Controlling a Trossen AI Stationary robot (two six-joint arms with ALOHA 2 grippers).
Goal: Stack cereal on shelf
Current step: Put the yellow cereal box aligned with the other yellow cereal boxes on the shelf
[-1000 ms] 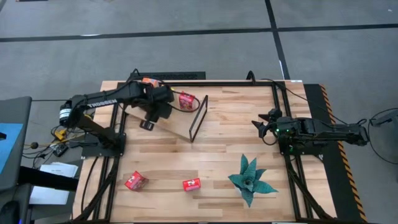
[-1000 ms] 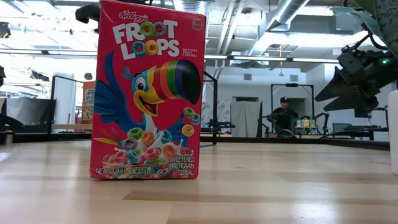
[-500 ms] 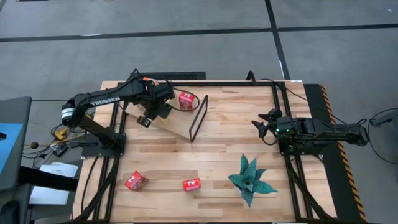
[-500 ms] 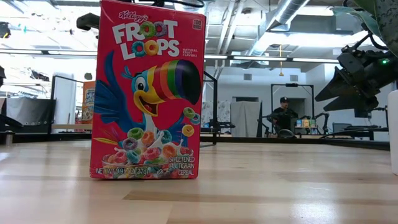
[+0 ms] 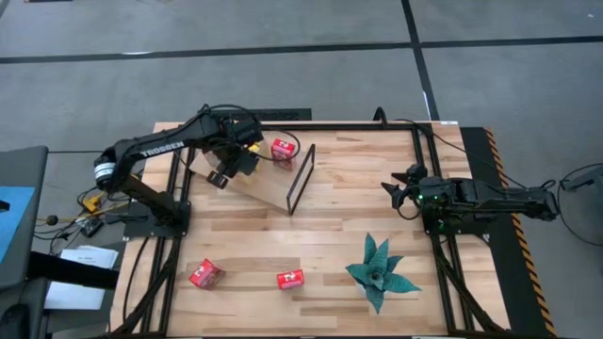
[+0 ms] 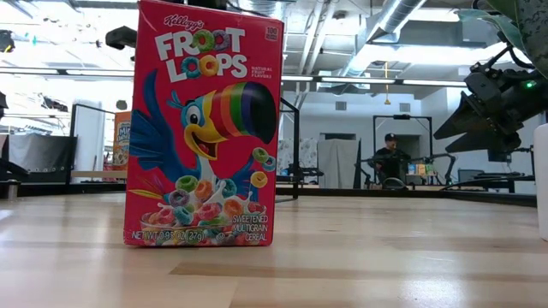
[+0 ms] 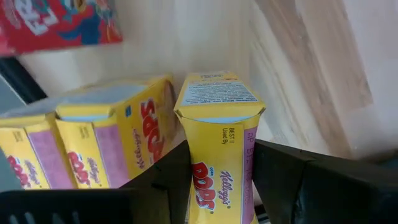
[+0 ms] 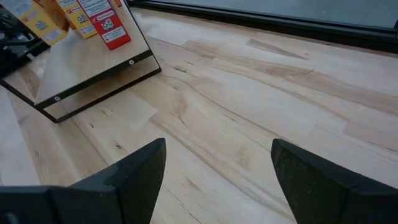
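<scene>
Bright red cardboard cereal box (image 6: 204, 127) printed with white lettering and a rainbow-beaked toucan. Yellow cardboard cereal boxes (image 7: 219, 146) with pink-purple side panels and red lettering. Light-brown wooden shelf board (image 8: 93, 65) edged by a thin black frame. Teal spiky plant (image 5: 379, 271) on pale slatted tabletop (image 5: 349, 198).
</scene>
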